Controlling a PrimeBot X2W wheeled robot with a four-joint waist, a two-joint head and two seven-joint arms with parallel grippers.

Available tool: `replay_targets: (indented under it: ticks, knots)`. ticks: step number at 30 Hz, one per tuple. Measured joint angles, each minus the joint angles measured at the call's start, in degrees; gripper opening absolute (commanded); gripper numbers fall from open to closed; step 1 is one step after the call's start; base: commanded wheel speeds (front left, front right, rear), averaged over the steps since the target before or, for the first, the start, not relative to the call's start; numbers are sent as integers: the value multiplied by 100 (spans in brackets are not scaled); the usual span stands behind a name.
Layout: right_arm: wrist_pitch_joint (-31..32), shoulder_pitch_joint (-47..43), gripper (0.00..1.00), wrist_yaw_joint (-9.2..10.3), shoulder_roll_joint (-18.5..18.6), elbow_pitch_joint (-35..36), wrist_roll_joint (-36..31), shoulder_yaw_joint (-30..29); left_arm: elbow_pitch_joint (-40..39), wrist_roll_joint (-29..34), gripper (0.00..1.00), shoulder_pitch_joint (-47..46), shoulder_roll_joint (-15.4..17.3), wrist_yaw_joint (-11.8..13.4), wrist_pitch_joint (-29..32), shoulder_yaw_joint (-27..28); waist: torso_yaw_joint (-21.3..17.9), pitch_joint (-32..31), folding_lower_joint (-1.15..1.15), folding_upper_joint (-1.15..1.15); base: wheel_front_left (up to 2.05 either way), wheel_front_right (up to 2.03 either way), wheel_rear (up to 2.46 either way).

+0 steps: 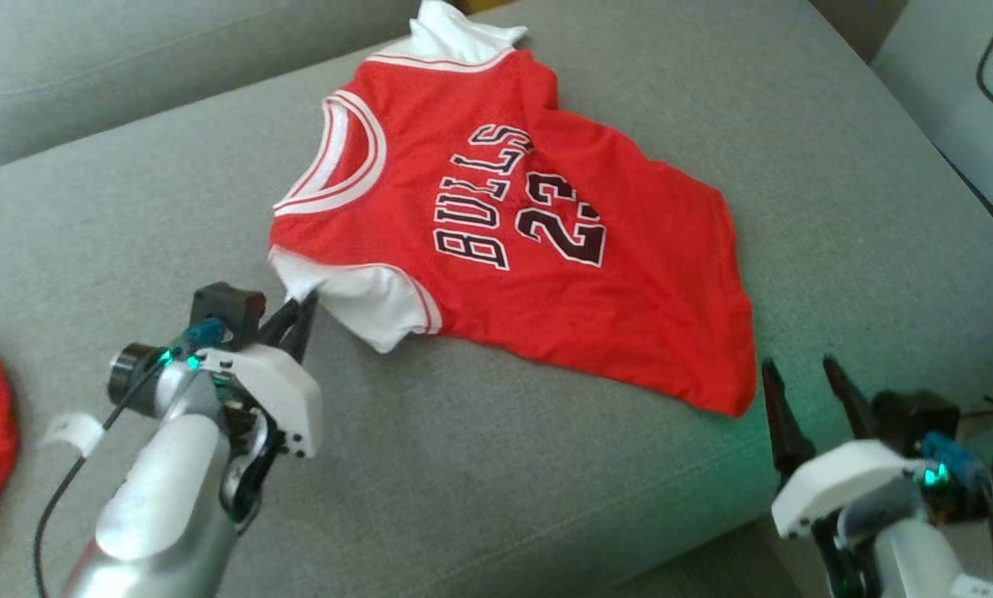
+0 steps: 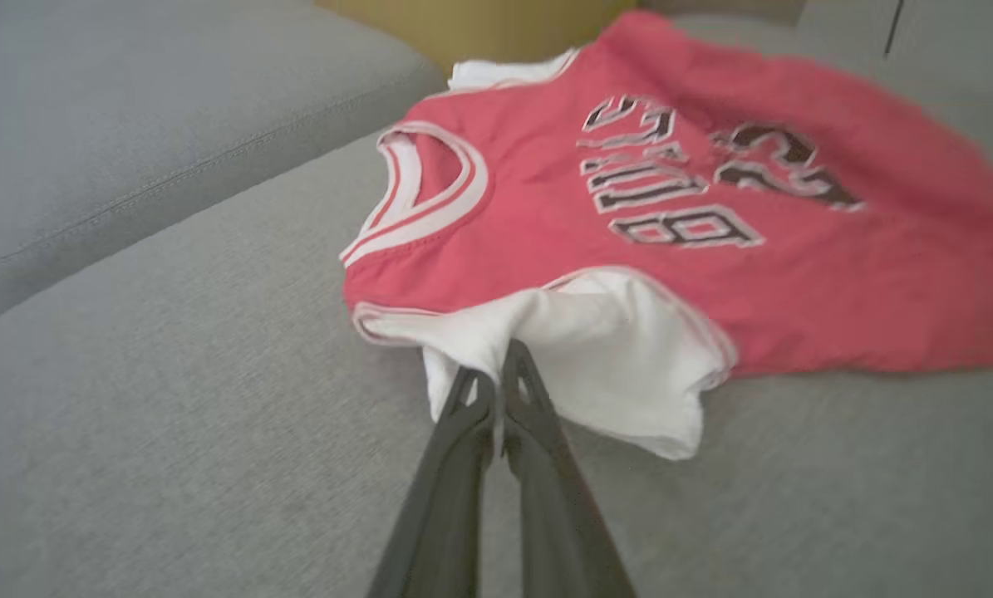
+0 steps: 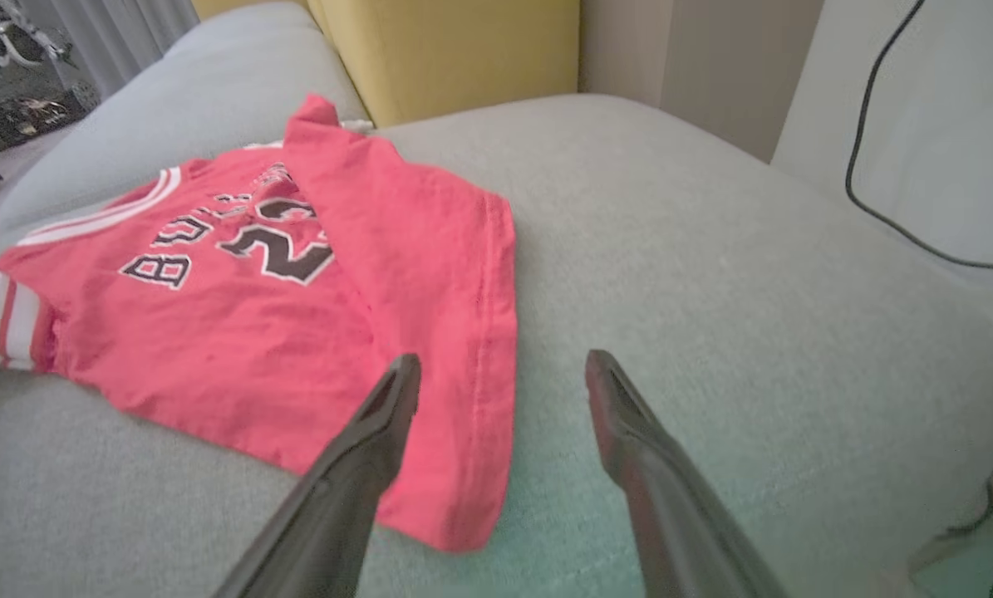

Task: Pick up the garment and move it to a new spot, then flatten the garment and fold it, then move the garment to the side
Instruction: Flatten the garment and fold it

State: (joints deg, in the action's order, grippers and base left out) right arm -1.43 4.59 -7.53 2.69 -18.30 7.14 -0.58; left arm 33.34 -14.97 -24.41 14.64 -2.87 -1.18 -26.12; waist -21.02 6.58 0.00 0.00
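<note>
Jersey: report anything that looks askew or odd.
The jersey lies crumpled, not flat: a fold ridge runs over the lettering, hiding part of the number. Its white sleeve is bunched where the fingers of the left gripper pinch it. No damage shows.

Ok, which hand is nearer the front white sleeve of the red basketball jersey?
Left. The left hand is shut on the front white sleeve; the right hand stands open by the hem corner of the red basketball jersey.

Soft daylight, slightly blurred wrist views
</note>
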Motion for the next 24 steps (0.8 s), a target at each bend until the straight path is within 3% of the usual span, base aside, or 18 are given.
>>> replay_targets:
  ticks: [7,11,23,24]
  knots:
    - [192,-306,100,0,-2,-566,458,-60,-1123,-961,0,569,-249,-46,142,487,209,-185,0,0,0,0,0]
    - [194,-257,100,0,-3,-893,881,-58,-1646,-1235,0,840,-296,57,375,601,320,-186,0,0,0,0,0]
    - [-111,596,100,0,-2,-2098,1473,152,-2379,-1284,0,1020,-279,339,622,624,534,59,0,0,0,0,0]
    - [-110,632,87,0,-2,-2182,1499,198,-2380,-1284,0,1020,-279,343,622,624,548,68,0,0,0,0,0]
